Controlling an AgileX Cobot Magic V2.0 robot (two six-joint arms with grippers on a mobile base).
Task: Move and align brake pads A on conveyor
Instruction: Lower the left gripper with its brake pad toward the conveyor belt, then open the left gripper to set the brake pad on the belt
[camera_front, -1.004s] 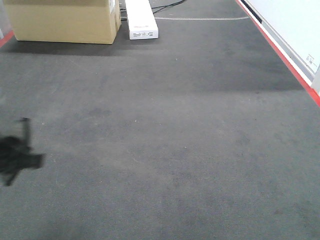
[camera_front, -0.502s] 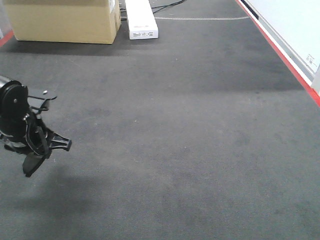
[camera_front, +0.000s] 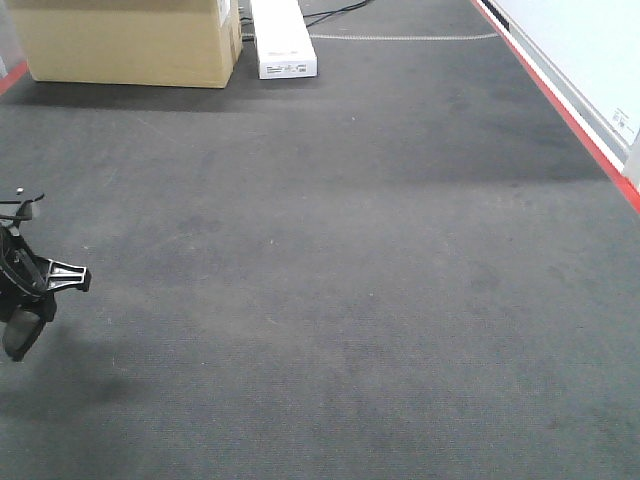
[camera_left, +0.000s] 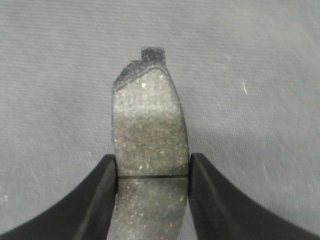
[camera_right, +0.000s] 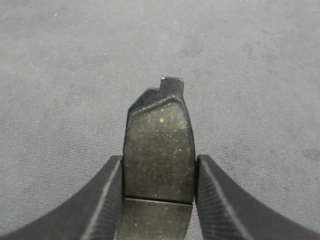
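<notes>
Left jaws: pinching a brake pad, the left pad (camera_left: 150, 145), by its long edges, one finger (camera_left: 97, 200) at 9 o'clock of it and the other at 3. The pad is grey and speckled, slightly curved, with its notched tab end pointing to 12 o'clock. The thin cross groove sits right at fingertip level. The belt (camera_left: 260, 75) fills the background. Can't tell whether the pad touches it or hangs above it.

Right jaws: same grip on a second one, the right pad (camera_right: 159, 145). It looks darker in this view, tab end to 12 o'clock, fingers tight on both long edges, cross groove just below the fingertips. Only belt (camera_right: 65, 75) lies behind it, and contact can't be judged here either.

Front view: the left arm end (camera_front: 30, 285) pokes in at the 9 o'clock edge, low over the belt (camera_front: 350, 280), with a faint shadow beneath it toward 6. The pad can't be made out from here. The right arm is out of this view.

A red stripe (camera_front: 570, 120) runs along the belt's edge from 12 toward 3 o'clock, with a pale panel (camera_front: 590, 50) outside it. At the far end, around 11 o'clock, sits a cardboard box (camera_front: 130, 45) with a long white box (camera_front: 283, 40) just beside it.
</notes>
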